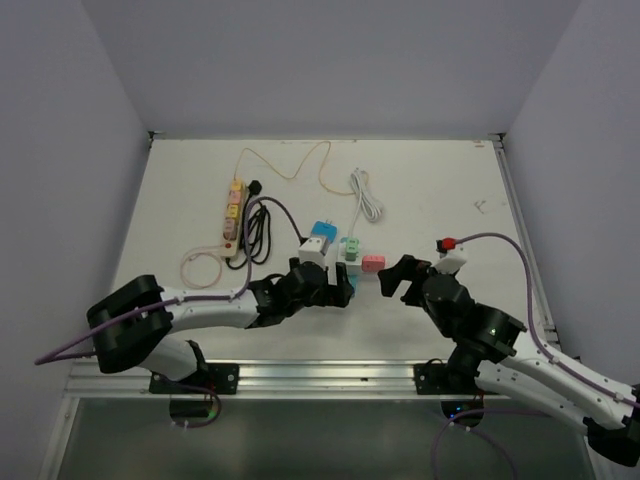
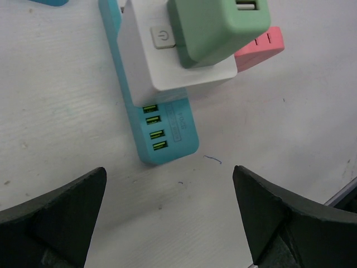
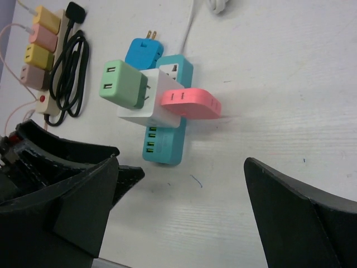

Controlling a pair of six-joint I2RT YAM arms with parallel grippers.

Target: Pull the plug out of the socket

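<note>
Wrist views, centre of the table. The teal socket strip [image 3: 167,142] lies at mid-frame and carries a white cube adapter [image 3: 150,114]. A green plug [image 3: 122,84] sits on the cube's left face and a pink plug [image 3: 191,104] against its right. A blue plug [image 3: 142,53] lies just beside the strip's upper end. The left gripper [image 2: 169,173] and right gripper [image 3: 181,167] are both spread wide, holding nothing, below the strip's lower end.

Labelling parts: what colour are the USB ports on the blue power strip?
USB ports are yellow-green; clearest in the left wrist view.
</note>
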